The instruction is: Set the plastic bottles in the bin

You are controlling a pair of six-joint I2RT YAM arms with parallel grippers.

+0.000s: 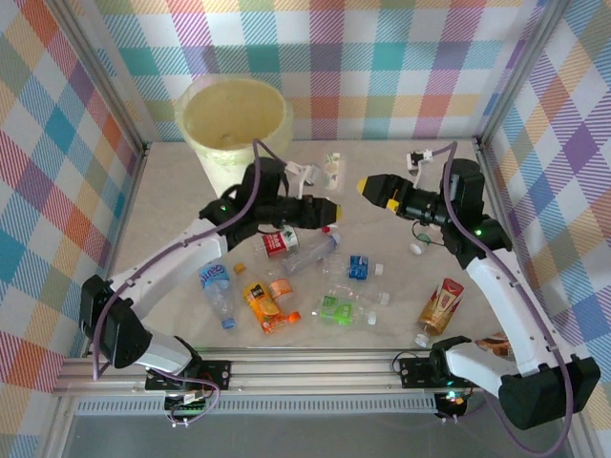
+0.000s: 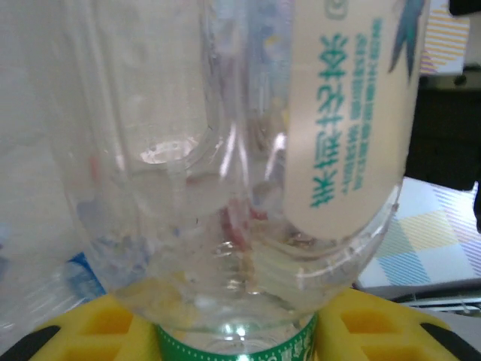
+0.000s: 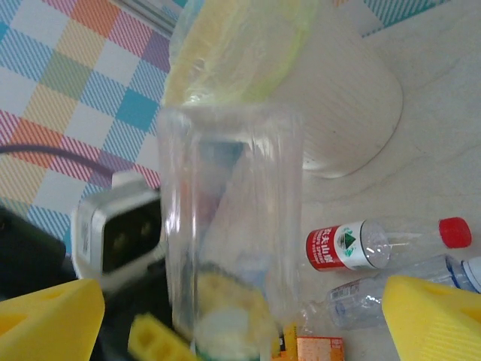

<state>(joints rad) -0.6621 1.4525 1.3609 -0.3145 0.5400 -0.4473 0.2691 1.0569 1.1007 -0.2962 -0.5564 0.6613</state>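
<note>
My left gripper point(image 1: 327, 204) point(image 2: 237, 342) is shut on the green-banded neck of a clear plastic bottle point(image 1: 332, 172) point(image 2: 225, 188) with a white and green label, held up above the table. My right gripper point(image 1: 366, 188) point(image 3: 240, 320) faces it from the right, open, its yellow fingers point(image 3: 432, 320) wide on either side of that bottle point(image 3: 233, 195) without touching it. The bin point(image 1: 234, 119) point(image 3: 244, 45), pale yellow and round, stands at the back left. More plastic bottles lie on the table: a red-labelled one point(image 1: 277, 244) point(image 3: 353, 247), a blue one point(image 1: 218, 286), an orange one point(image 1: 260, 301).
Further bottles lie near the front: green point(image 1: 334, 307), small blue point(image 1: 358, 267), clear point(image 1: 310, 254) and red-gold point(image 1: 441, 303). A loose white cap point(image 1: 416, 249) lies under the right arm. Checked cloth walls enclose the table on three sides.
</note>
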